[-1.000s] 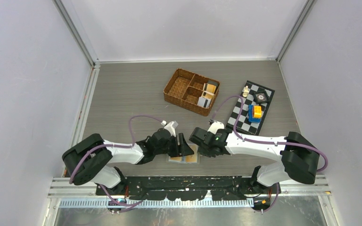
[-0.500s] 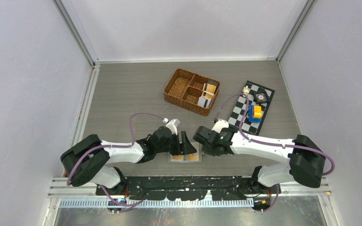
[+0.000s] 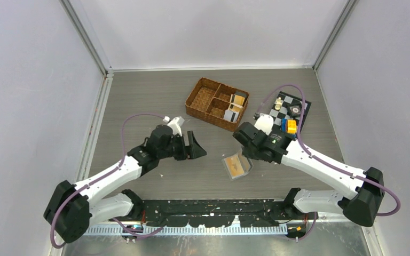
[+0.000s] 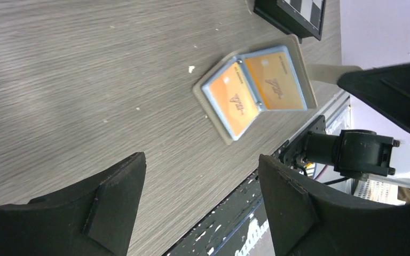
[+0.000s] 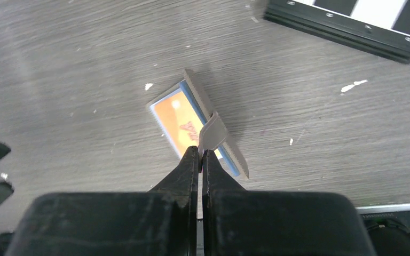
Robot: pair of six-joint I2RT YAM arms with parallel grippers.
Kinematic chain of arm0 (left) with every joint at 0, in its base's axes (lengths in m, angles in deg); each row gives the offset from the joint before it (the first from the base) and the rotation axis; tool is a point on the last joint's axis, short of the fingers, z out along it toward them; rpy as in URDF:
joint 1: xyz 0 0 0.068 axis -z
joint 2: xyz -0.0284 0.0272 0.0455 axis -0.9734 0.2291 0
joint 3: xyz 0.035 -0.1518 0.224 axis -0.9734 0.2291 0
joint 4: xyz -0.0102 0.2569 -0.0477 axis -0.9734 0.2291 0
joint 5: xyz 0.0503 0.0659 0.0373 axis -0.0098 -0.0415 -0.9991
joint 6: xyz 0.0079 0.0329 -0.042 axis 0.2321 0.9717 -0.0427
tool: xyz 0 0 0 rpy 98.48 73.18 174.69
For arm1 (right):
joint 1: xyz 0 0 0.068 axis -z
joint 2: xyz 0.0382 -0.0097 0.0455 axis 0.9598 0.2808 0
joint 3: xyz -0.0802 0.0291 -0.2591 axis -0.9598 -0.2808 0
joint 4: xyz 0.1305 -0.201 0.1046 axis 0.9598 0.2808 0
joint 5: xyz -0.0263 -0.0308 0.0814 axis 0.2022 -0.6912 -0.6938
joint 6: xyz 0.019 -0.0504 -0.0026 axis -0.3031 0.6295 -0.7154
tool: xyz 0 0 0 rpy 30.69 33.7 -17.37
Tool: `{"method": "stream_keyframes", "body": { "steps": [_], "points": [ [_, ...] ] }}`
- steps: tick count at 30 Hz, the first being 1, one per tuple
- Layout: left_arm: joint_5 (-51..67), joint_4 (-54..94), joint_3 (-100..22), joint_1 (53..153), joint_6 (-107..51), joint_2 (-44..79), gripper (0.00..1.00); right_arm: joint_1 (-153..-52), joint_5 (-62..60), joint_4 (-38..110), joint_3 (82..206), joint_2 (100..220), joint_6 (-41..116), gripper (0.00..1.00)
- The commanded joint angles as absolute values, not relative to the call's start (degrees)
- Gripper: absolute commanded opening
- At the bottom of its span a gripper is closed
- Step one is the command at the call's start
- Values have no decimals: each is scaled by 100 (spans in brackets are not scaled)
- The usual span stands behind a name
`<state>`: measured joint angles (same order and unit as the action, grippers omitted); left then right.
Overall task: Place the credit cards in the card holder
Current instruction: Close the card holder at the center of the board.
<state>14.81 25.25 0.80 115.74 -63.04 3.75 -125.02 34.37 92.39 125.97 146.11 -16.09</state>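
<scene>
Right gripper [image 5: 199, 153] pinches the open card holder [image 5: 203, 101] by its tab [image 5: 212, 133], long axis diagonal across the table [image 5: 85, 64].

A robot lab cell: plain pale walls [image 3: 26, 106], aluminium frame posts [image 3: 85, 37], grey wood-grain table [image 3: 139, 101], black mounting rail [image 3: 213, 205].

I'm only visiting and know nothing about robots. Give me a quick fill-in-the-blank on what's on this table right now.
The right fingers are pinched shut on the card holder's little closing ____.
Both cards showing inside the open holder are ____ in colour.
The left fingers are ____ and hold nothing.
Spare cards stand in the brown wicker ____.
Missing words: tab, orange, open, basket.
</scene>
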Motion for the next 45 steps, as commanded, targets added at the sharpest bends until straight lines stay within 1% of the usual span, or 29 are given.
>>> {"method": "stream_keyframes", "body": {
  "steps": [1, 10, 14, 16, 17, 19, 22, 24, 26, 30, 33, 36, 38, 43, 45],
  "points": [
    [2031, 3335, -26, 11155, -5937, 152, 79, -12850, 3210, 9001, 13060, 14901, -964, 0],
    [2399, 3287, 221, 10947, -6002, 180, 79, -13548, 2672, 7834, 12864, 16385, -1387, 1],
    [2457, 3181, 286, 10945, -6045, 236, 79, -13728, 2264, 7355, 12973, 16731, -1385, 2],
    [2476, 3091, 321, 10940, -6080, 284, 79, -13735, 1973, 7039, 12960, 16729, -1360, 9],
    [2476, 3050, 335, 10945, -6102, 308, 79, -13736, 1784, 6866, 12916, 16713, -1326, 15],
    [2467, 2978, 347, 10942, -6140, 361, 79, -13741, 1526, 6667, 12918, 16642, -1255, 31],
    [2453, 2934, 302, 10940, -6171, 416, 80, -13735, 1598, 6853, 13036, 16374, -1126, 51],
    [2444, 2932, 253, 10945, -6183, 453, 80, -13665, 1772, 7170, 13184, 16084, -1009, 59],
    [2430, 2932, 201, 10944, -6183, 488, 80, -13503, 1899, 7545, 13347, 15787, -872, 63],
    [2445, 2948, 40, 10949, -6187, 587, 80, -12873, 2214, 8516, 13620, 15168, -535, 66],
    [2459, 2958, -79, 10944, -6204, 658, 80, -12210, 2564, 9121, 13632, 14735, -373, 75],
    [2456, 2953, -208, 10954, -6233, 753, 80, -11452, 2544, 9417, 13424, 14540, -170, 76],
    [2471, 2950, -291, 10959, -6256, 823, 80, -11153, 2517, 9464, 13230, 14538, -76, 76],
    [2478, 2950, -494, 10984, -6279, 984, 80, -10911, 2437, 9140, 12637, 14738, 0, 76],
    [2477, 2946, -560, 11018, -6288, 1044, 80, -10914, 1938, 8716, 12397, 14922, 107, 75]
  ]
}}
